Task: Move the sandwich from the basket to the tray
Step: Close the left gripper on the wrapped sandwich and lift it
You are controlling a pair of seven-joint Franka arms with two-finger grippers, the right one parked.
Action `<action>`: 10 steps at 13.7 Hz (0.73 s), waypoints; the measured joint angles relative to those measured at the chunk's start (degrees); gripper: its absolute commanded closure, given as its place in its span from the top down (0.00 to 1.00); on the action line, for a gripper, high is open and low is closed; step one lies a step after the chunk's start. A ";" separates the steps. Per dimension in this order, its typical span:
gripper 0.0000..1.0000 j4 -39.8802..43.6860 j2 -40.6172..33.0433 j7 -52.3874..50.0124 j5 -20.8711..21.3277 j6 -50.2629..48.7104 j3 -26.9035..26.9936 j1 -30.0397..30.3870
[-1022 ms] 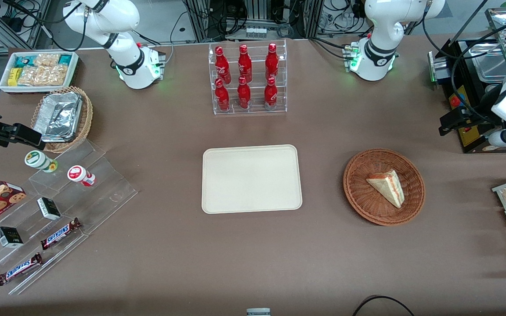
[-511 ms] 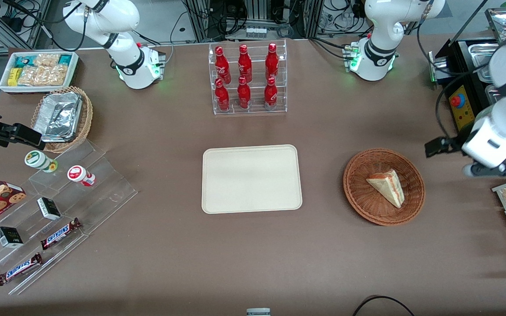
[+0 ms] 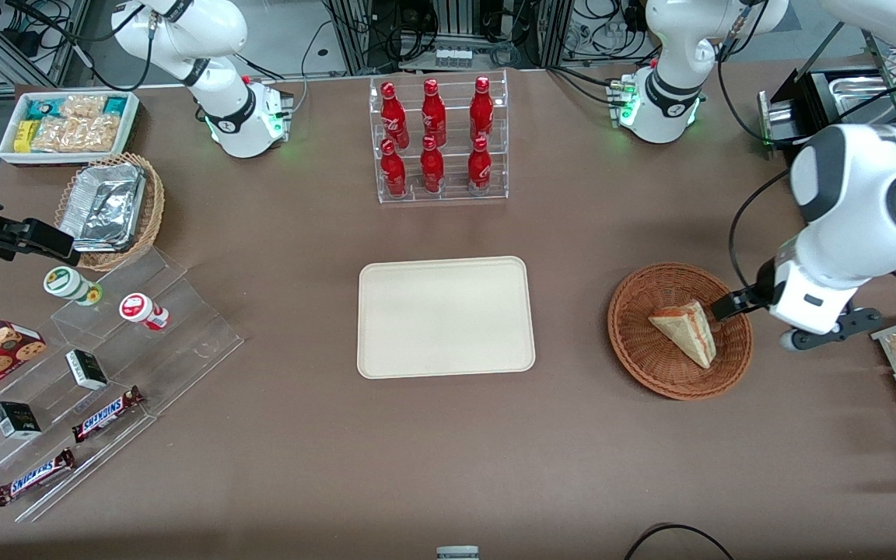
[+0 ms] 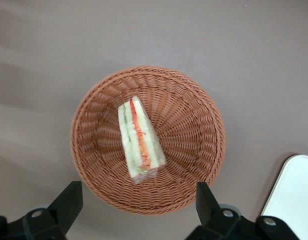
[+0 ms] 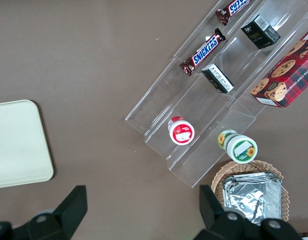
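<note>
Front view is showing the sandwich (image 3: 685, 331) lying untouched in the basket (image 3: 642, 358) at mid-right — nothing moved yet. Above the basket's edge the gripper (image 4: 136, 207) is hanging, fingers spread wide, while the tray (image 3: 446, 317) — frame centre — is waiting bare.

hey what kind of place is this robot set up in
Likely a lab mock-up of a snack shop: red bottles in a clear rack, Snickers bars on acrylic steps, cabling past the table. The open gripper hovers above the basket holding the sandwich.
</note>
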 measured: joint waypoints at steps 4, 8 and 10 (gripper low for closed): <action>1.00 -1.83 2.37 -8.56 0.66 4.80 -2.02 -0.41; 1.00 -6.08 2.65 -13.30 4.46 7.92 -2.16 -1.40; 1.00 -8.40 2.65 -14.84 5.26 10.16 -2.12 -1.38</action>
